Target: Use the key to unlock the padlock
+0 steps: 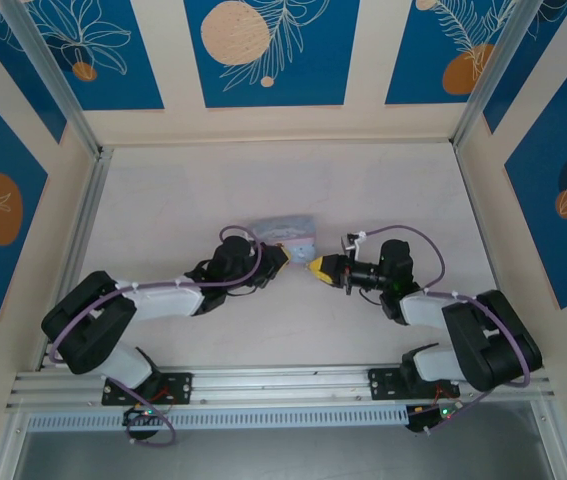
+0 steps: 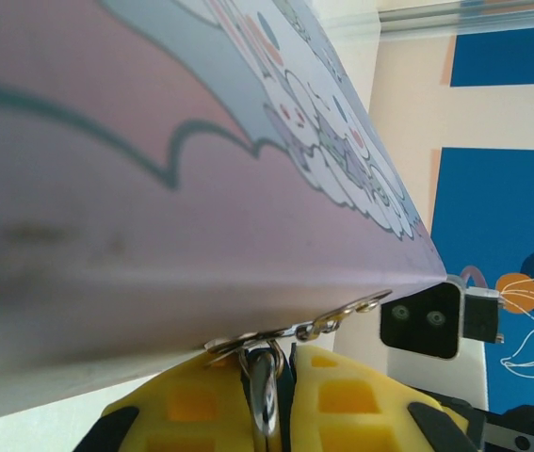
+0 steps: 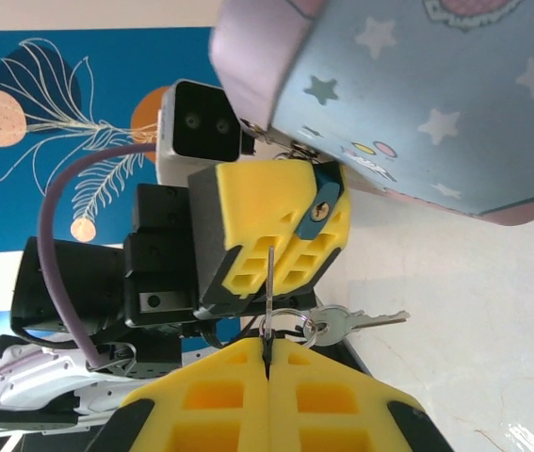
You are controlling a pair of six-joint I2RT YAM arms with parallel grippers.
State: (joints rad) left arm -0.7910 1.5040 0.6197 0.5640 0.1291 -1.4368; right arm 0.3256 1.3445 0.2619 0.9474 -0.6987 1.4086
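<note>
My left gripper [image 2: 281, 356] is shut on the small dark-blue padlock [image 2: 265, 386], which hangs by its silver shackle from the hasp of the light-blue cartoon tin [image 2: 201, 188]. In the right wrist view the padlock [image 3: 318, 202] sits between the left gripper's yellow fingers [image 3: 267, 221] with its keyhole facing the camera. My right gripper [image 3: 268, 344] is shut on the thin key [image 3: 269, 282], blade pointing up. The key's tip lies over the left fingers, left of and below the keyhole, not in it. From above, both grippers [image 1: 281, 258] [image 1: 315, 268] meet at the tin's front edge.
A key ring with a spare silver key [image 3: 347, 322] dangles beside the held key. The tin [image 1: 285, 232] stands mid-table, just beyond both grippers. Patterned walls enclose the pale table [image 1: 183, 190], with an aluminium rail [image 1: 283, 385] along the near edge.
</note>
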